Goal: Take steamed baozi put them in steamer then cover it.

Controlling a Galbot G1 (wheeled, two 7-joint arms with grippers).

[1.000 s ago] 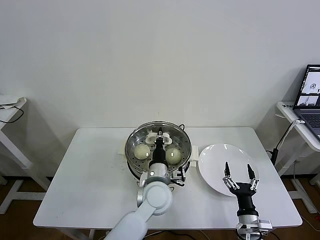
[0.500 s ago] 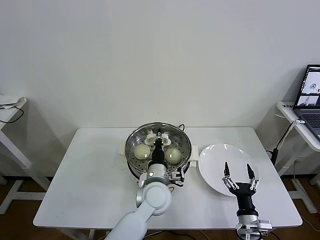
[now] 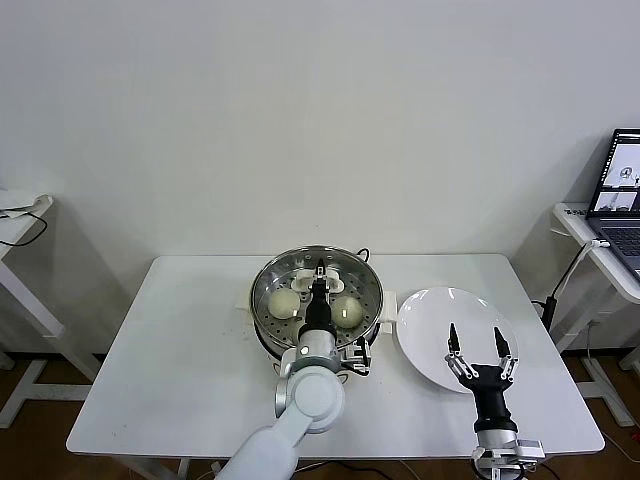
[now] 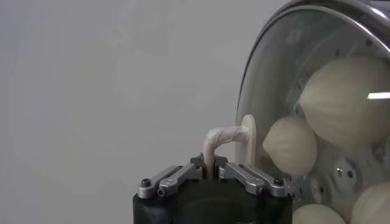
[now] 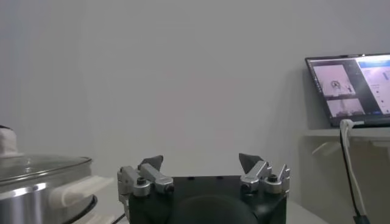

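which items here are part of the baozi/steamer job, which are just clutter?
Job: baozi, steamer, glass lid with its handle in the shut left gripper, plate.
Clutter: laptop, side tables. Right gripper idle over plate, open.

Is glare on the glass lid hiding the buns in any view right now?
Left wrist view: one bright streak on the round clear glass lid crosses the largest of the cream-white round dough buns, which show clearly through it. Head view: only small highlights; two buns plain beside the left hand. Right wrist view: lid edge-on, no buns shown.
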